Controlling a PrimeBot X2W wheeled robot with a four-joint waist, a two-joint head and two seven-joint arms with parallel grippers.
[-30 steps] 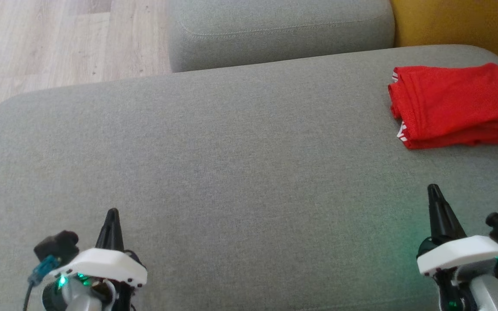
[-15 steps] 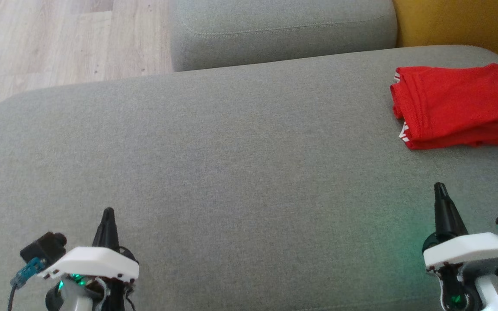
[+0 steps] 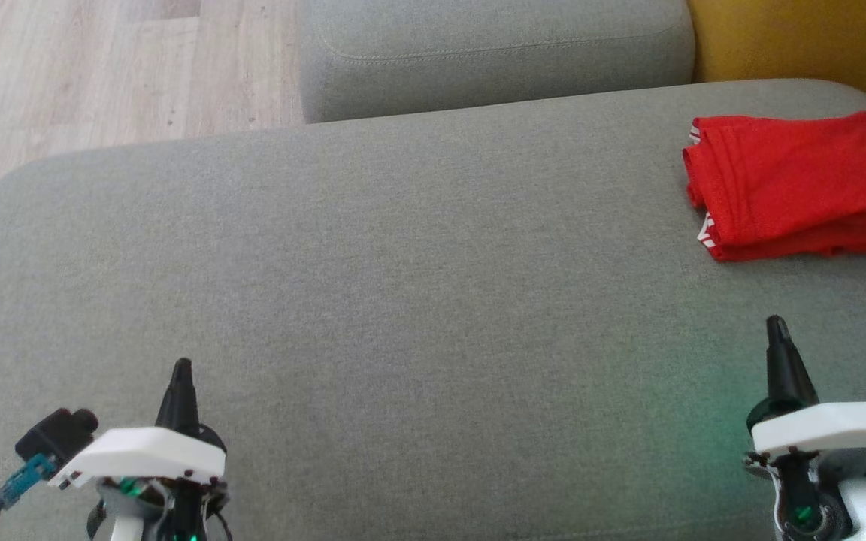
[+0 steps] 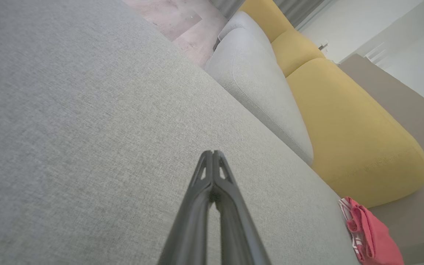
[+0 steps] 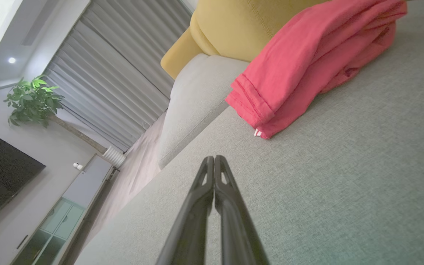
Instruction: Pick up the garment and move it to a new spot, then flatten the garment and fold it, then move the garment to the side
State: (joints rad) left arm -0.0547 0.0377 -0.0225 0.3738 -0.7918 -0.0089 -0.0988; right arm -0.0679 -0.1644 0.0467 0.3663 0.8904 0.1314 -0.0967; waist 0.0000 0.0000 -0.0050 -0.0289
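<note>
Holding nothing — left claw [image 3: 181, 364], right claw [image 3: 776, 321] both fully closed.

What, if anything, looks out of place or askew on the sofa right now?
Nothing stands out. The red garment lies folded near the far right of the grey seat cushion, its layers slightly uneven but tidy. The left gripper and right gripper are shut, empty and apart from it.

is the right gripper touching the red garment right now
Apart. In the head view, bare grey cushion shows between the shut right gripper and the folded red garment.
</note>
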